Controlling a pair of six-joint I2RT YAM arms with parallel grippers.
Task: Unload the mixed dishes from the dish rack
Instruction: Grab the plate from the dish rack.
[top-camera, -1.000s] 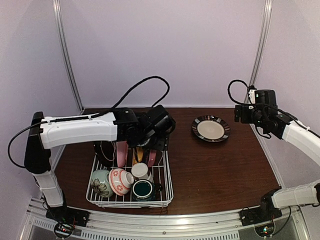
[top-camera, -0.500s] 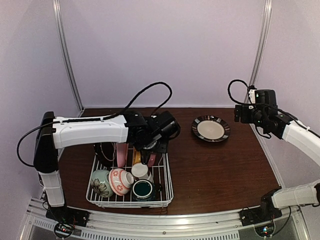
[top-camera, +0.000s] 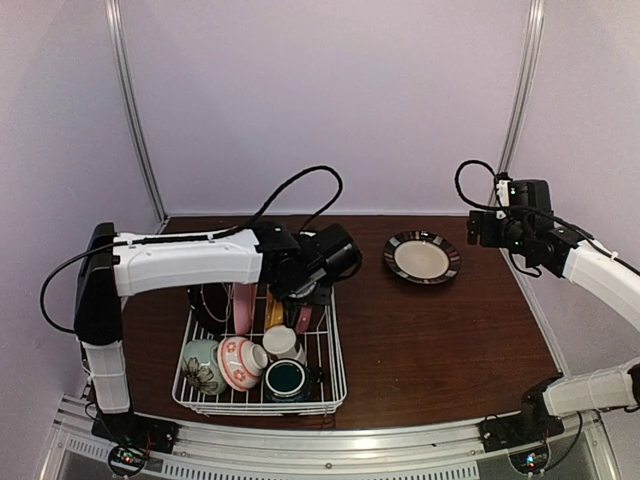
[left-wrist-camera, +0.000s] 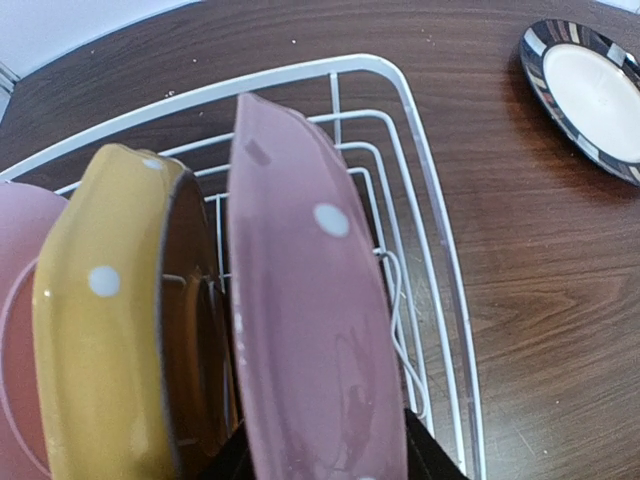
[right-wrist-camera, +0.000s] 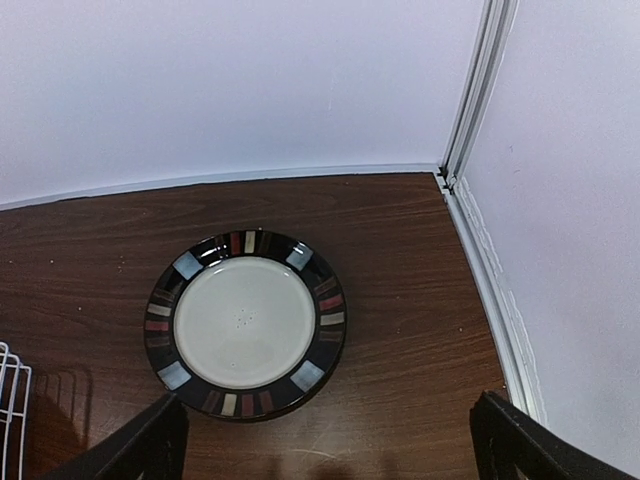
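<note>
Between the jaws of the left gripper (left-wrist-camera: 325, 455) stands a pink dotted plate (left-wrist-camera: 300, 330), grip unclear; right gripper (right-wrist-camera: 325, 447) gapes open.

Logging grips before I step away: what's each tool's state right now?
Left tool: astride the pink polka-dot plate; grip cannot be told.
Right tool: open, empty.
</note>
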